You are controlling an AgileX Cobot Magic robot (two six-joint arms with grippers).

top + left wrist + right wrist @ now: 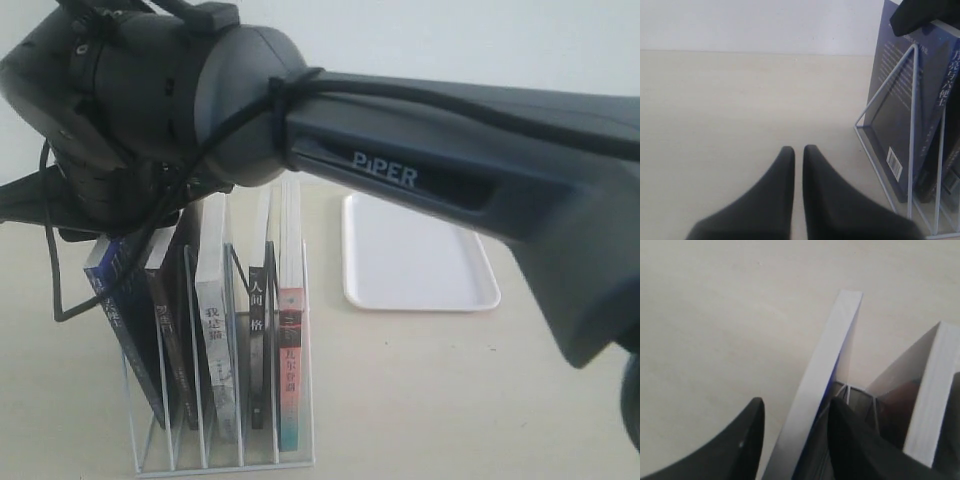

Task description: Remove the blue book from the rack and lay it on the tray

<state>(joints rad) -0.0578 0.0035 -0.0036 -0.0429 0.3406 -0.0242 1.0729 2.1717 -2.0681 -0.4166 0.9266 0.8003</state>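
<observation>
Exterior view: spot the blue book (118, 300) leaning at the 9 o'clock end of the rack (225, 466), tray (415, 260) at 2 o'clock. Left wrist view: left end effector (799, 150) pressed together, empty. Right wrist view: right end effector (797, 405) spread astride the top of the probably light, bendy blue book (825, 365); pinch deep.

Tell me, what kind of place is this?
Probably a robot lab's test table: a robot arm reaches over a plain pale tabletop holding a wire rack of books and a white tray.

Bright even light, soft shadows, slight blur
</observation>
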